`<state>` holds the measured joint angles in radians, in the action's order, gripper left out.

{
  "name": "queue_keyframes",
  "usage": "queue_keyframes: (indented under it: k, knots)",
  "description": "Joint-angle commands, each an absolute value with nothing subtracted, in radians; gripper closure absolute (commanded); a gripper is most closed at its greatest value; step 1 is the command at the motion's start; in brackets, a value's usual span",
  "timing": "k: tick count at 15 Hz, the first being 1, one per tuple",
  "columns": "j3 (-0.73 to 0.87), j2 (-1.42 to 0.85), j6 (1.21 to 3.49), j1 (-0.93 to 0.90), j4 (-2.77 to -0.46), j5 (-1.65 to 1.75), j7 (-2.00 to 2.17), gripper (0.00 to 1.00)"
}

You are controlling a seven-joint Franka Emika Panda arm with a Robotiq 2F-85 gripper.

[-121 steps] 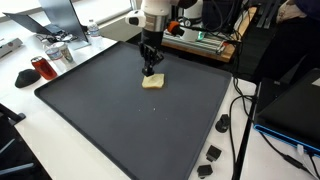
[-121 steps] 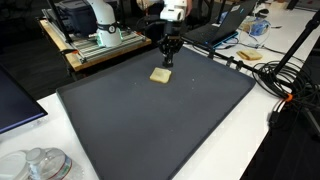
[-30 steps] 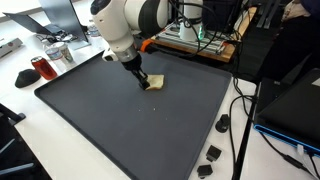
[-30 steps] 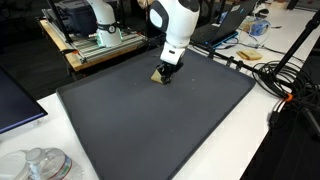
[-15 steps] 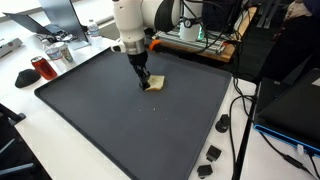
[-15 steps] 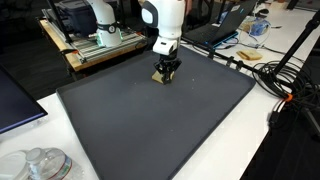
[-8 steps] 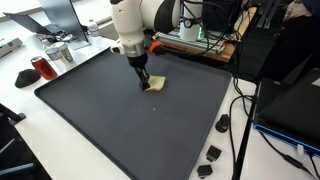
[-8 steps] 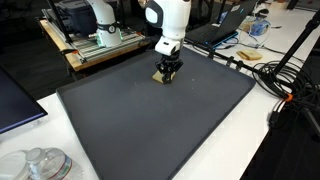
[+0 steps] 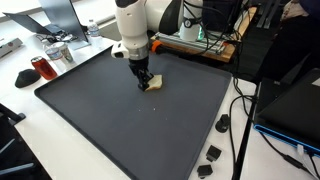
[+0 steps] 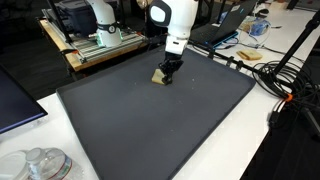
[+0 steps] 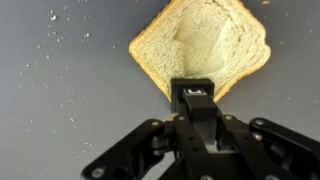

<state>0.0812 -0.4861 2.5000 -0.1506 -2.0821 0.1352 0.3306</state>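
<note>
Nearly shut, the hand [image 11: 196, 92] is kept against the 6 o'clock edge of the bread slice [image 11: 205, 45]. The arm has been straightened, and the slice is turned and shifted a little, near 12 o'clock on the dark mat [image 9: 120, 130].

bread [image 11: 205, 45] edge hidden (behind gripper [image 11: 195, 92]), arm [image 9: 133, 25] cropped

A: Where is there room around the slice of bread [image 9: 152, 84]?
B: Bare black mat [image 9: 140, 135] spreads in front and to both sides. A wooden rack [image 9: 195, 42] stands near behind the bread; cables [image 9: 240, 110] lie well apart.
</note>
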Motion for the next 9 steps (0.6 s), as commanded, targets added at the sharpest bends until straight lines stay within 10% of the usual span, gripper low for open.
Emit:
queue_keyframes:
  k: [1, 9]
  knots:
    - [0.06, -0.585, 2.593, -0.121, -2.071, 0.178, 0.183, 0.95]
    - [-0.036, -0.615, 2.594, -0.003, -2.05, 0.111, -0.163, 0.95]
